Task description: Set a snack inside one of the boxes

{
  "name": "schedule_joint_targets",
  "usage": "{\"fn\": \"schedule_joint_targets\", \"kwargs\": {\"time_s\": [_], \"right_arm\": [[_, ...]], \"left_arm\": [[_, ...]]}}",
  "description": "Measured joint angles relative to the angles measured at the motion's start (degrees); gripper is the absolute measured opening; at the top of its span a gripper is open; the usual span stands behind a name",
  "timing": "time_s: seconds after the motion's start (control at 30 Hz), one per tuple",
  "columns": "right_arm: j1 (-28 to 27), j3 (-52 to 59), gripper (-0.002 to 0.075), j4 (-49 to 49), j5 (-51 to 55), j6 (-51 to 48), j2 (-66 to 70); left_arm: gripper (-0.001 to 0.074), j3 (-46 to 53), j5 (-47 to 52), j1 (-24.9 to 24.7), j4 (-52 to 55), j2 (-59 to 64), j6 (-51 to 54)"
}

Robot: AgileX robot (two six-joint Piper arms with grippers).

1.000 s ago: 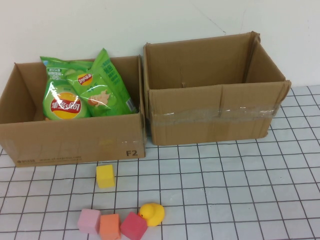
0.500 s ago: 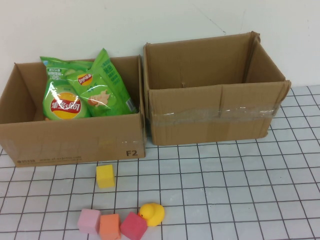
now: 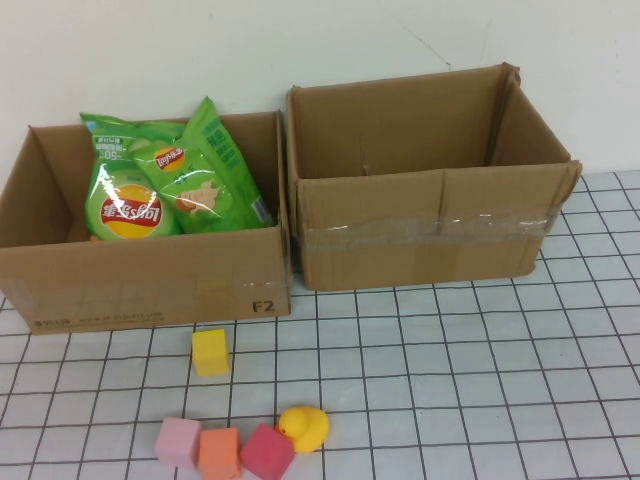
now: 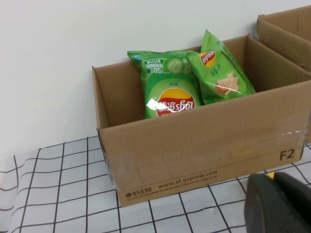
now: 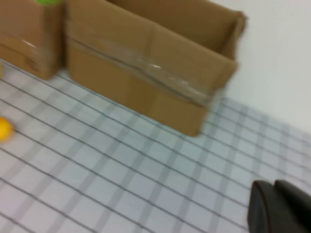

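Note:
Two green chip bags stand in the left cardboard box: one with a red-and-yellow logo and one leaning on it to its right. Both also show in the left wrist view. The right cardboard box is open and looks empty. Neither gripper shows in the high view. My left gripper is shut and empty, high over the grid mat in front of the left box. My right gripper is shut and empty, over the mat in front of and to the right of the right box.
On the grid mat in front of the left box lie a yellow cube, a pink cube, an orange cube, a red cube and a yellow rubber duck. A white wall stands behind the boxes.

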Motion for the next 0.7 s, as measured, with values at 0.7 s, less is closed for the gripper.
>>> {"fn": "schedule_joint_targets", "kwargs": {"time_s": [0.7], "right_arm": [[0.0,0.0,-0.0001,11.45,6.2,-0.13,-0.6]], "left_arm": [[-0.0002,0.0,5.97,0.0,-10.43,0.0,-1.2]]}}
